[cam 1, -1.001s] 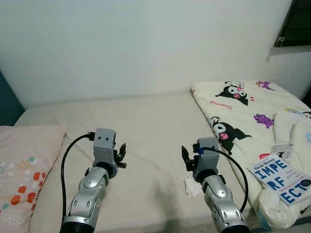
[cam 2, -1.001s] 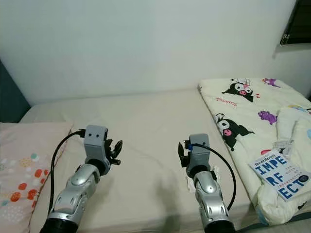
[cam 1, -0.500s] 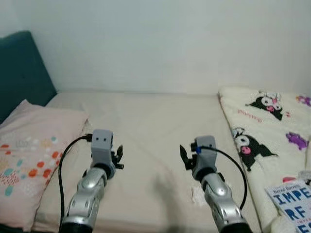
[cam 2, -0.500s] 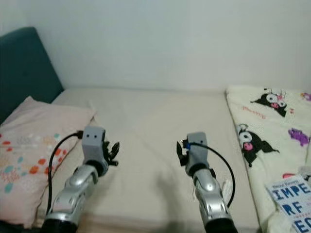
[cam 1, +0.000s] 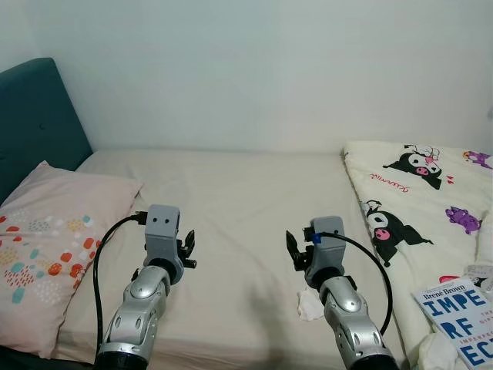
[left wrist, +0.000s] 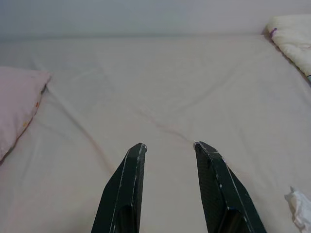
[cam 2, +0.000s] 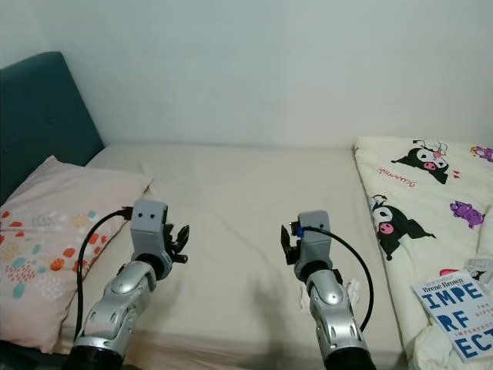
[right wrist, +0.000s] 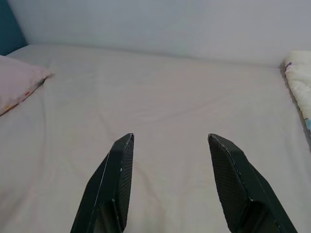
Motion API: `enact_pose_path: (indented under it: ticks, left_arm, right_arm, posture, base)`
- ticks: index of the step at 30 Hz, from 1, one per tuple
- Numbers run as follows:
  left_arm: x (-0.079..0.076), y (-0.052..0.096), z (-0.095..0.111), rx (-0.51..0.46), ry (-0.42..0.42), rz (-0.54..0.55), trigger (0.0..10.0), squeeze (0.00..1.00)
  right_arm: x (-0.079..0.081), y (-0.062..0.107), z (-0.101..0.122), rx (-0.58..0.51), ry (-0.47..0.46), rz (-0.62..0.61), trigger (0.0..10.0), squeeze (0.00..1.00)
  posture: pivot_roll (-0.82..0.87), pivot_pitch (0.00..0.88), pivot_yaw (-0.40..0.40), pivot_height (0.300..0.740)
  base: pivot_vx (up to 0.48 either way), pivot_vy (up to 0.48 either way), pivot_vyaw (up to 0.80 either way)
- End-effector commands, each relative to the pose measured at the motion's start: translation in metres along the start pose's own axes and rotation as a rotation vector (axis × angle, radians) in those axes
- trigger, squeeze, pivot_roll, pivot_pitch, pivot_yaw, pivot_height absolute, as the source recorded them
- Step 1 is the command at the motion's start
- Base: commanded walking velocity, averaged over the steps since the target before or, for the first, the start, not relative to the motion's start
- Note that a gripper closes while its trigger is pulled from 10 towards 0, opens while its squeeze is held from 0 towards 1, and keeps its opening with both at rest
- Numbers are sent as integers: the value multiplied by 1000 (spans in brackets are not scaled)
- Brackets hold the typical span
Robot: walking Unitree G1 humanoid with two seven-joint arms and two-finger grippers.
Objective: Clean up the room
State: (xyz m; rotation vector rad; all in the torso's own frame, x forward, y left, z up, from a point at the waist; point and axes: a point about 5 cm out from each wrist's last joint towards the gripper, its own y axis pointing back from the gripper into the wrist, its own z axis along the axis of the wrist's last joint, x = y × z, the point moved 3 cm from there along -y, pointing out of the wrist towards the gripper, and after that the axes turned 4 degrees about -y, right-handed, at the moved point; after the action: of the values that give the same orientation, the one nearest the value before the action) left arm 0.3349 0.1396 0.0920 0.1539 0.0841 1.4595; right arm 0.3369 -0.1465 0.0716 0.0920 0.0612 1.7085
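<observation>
A small crumpled white tissue (cam 1: pixel 310 306) lies on the beige bed sheet (cam 1: pixel 239 200), just beside my right forearm; it also shows in the left wrist view as a white tissue (left wrist: pixel 301 213). My left gripper (cam 1: pixel 187 250) and right gripper (cam 1: pixel 293 250) are held side by side above the near half of the mattress, both open and empty. In the wrist views the left gripper (left wrist: pixel 167 145) and right gripper (right wrist: pixel 170 137) have bare sheet between their fingers. A blue-lettered white book (cam 1: pixel 462 320) rests on the cartoon-print blanket (cam 1: pixel 416 193) at the right.
A pink patterned pillow (cam 1: pixel 46 254) lies at the left, against a teal headboard (cam 1: pixel 35 116). A white wall (cam 1: pixel 254 69) runs behind the bed. The blanket is bunched along the right side of the mattress.
The camera has swung left, so the headboard and whole pillow came into view and the blanket and book slid toward the right edge. Both arms hold the same pose.
</observation>
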Motion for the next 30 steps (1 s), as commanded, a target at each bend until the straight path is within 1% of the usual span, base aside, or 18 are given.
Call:
enact_pose_path:
  ticks: [1,3,7,20,29,30]
  left_arm:
    - [4,0,-4,16,-20,-2,10000,0]
    - [3,0,-4,12,-17,-15,10000,0]
    - [4,0,-6,10,-29,-22,10000,0]
    - [7,3,-10,2,-64,-11,10000,0]
    - [4,3,-11,0,-73,-24,10000,0]
    - [2,3,-11,-2,-77,-33,10000,0]
  right_arm:
    - [-4,1,-4,16,-24,-37,10000,0]
    - [-11,3,-5,20,-47,-75,10000,0]
    - [-16,4,-4,15,-52,-86,10000,0]
    - [-17,5,-9,31,-53,-93,10000,0]
    - [-17,5,-11,38,-67,-101,10000,0]
    - [-18,6,-11,40,-69,-106,10000,0]
  posture:
    - [8,0,-9,740]
    - [5,0,-9,735]
    - [0,0,-12,720]
    - [7,0,-27,680]
    - [9,0,-26,650]
    - [7,5,-22,640]
  base:
    - [0,0,0]
    - [0,0,0]
    - [0,0,0]
    - [0,0,0]
    - [0,0,0]
    - [0,0,0]
